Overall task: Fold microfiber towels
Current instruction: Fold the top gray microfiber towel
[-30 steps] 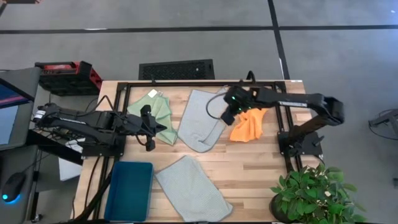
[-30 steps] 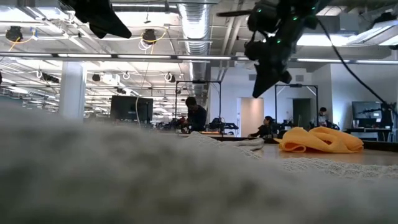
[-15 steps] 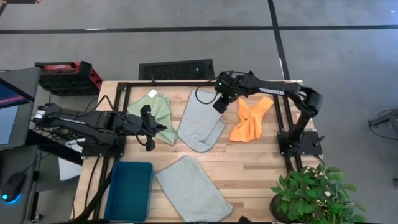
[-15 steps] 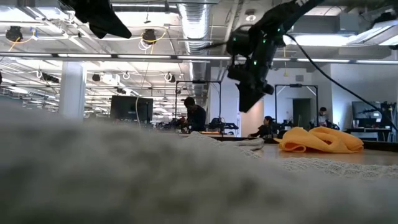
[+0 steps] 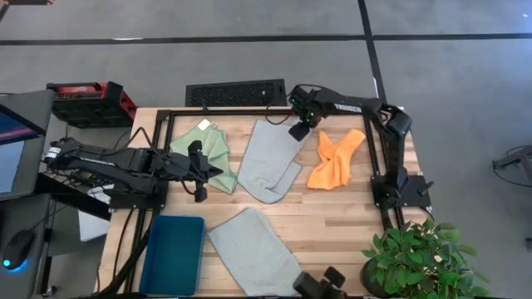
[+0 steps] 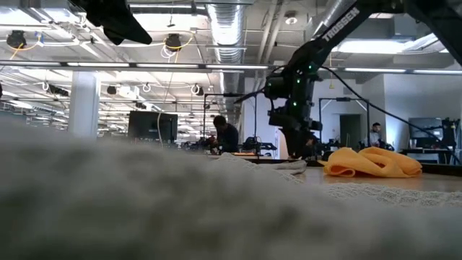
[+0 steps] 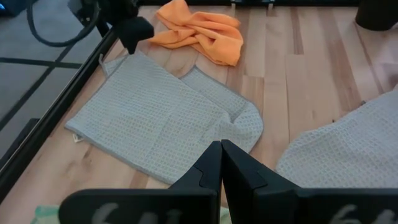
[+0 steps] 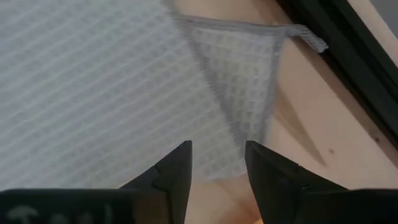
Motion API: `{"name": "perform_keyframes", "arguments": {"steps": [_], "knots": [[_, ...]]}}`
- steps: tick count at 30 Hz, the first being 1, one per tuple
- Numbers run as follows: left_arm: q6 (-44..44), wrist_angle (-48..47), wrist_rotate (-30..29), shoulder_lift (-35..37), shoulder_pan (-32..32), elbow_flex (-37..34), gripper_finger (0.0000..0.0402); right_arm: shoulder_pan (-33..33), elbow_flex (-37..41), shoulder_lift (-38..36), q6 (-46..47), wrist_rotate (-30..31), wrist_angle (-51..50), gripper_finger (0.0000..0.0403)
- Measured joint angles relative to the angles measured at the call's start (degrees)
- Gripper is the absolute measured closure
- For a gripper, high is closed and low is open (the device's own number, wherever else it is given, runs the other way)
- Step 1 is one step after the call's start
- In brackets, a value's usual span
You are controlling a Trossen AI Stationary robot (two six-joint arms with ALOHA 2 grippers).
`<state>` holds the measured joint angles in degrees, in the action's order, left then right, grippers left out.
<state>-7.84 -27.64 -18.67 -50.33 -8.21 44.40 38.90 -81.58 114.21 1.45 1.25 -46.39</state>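
Right pincer [image 5: 298, 130] over far corner of middle grey-blue towel [image 5: 268, 160], fingers apart, gripping nothing.
Left pincer [image 5: 218, 172] closed, empty, beside green towel [image 5: 206, 144]. Orange towel [image 5: 334, 158] crumpled right of middle one; second grey-blue towel [image 5: 256, 251] near bench [image 5: 349, 224] front edge.

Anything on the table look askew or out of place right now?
The orange towel lies crumpled in a heap near the table's right side, and the middle grey-blue towel has one corner flopped over. Nothing looks spilled or damaged.

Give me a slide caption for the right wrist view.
Open right gripper poised over the grey towel's corner on the table.
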Motion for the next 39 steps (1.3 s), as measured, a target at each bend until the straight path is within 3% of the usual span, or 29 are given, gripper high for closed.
{"name": "perform_keyframes", "arguments": {"steps": [18,24,39], "knots": [[-0.02,0.06,0.06,0.0,0.0,0.0,0.0401,4.2,-1.4,2.45,-4.55,-1.45,-0.09,0.0254],[-0.09,0.04,0.08,0.0,0.0,0.0,0.0401,5.39,-1.4,2.45,-4.98,-8.51,-0.06,0.0261],[-2.56,-1.01,0.21,-0.07,0.0,0.0,0.0401,4.53,-1.22,5.4,-6.06,-7.63,0.33,0.0268]]}}
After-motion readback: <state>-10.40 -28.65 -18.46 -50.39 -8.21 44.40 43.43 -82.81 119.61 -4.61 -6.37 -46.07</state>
